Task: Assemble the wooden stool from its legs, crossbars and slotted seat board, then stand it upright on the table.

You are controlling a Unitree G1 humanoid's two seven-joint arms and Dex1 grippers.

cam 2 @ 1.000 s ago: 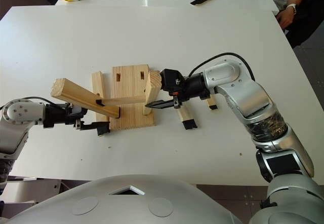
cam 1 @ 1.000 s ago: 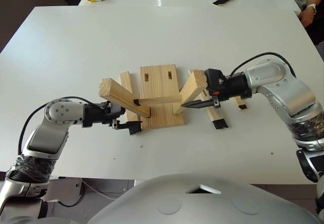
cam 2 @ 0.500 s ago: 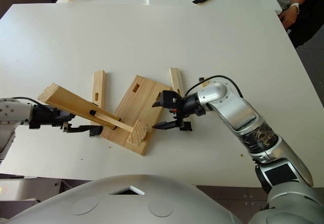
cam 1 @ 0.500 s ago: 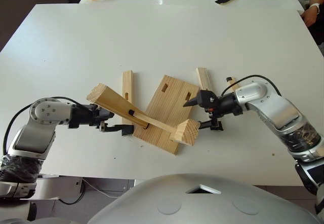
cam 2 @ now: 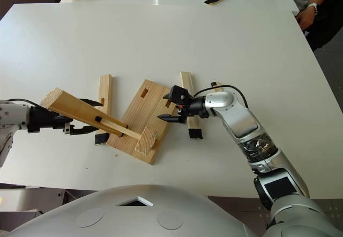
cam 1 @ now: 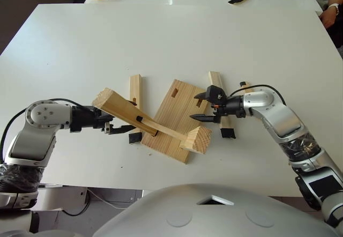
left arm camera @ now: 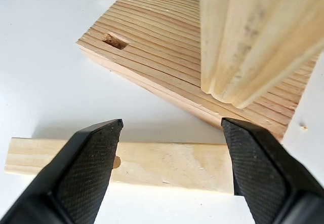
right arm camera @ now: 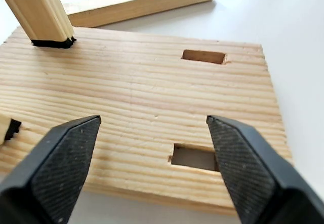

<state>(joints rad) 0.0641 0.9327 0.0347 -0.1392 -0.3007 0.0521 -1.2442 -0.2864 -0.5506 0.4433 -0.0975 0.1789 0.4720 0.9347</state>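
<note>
The slotted seat board is lying flat on the white bench, turned at a slant. Two of its slots are showing near its far edge.

A pair of legs joined by a thin crossbar is standing up from the near part of the board. One leg is sticking out past the board's left edge, tilted upward. The other leg is sitting end-on at the board's near corner.

The left gripper is hovering just off the board's left edge, beneath the jutting leg. Its fingers are standing wide apart, clamping nothing. Past them, a loose leg is resting on the bench just beside the board's left side.

The right gripper is hanging over the board's right edge, near one slot. Its fingers are also spread apart and holding nothing.

Another loose leg is lying just right of the board, its black foot pointing toward the near side. A thinner wooden piece is lying farther right of the board, partly hidden by the right arm.
</note>
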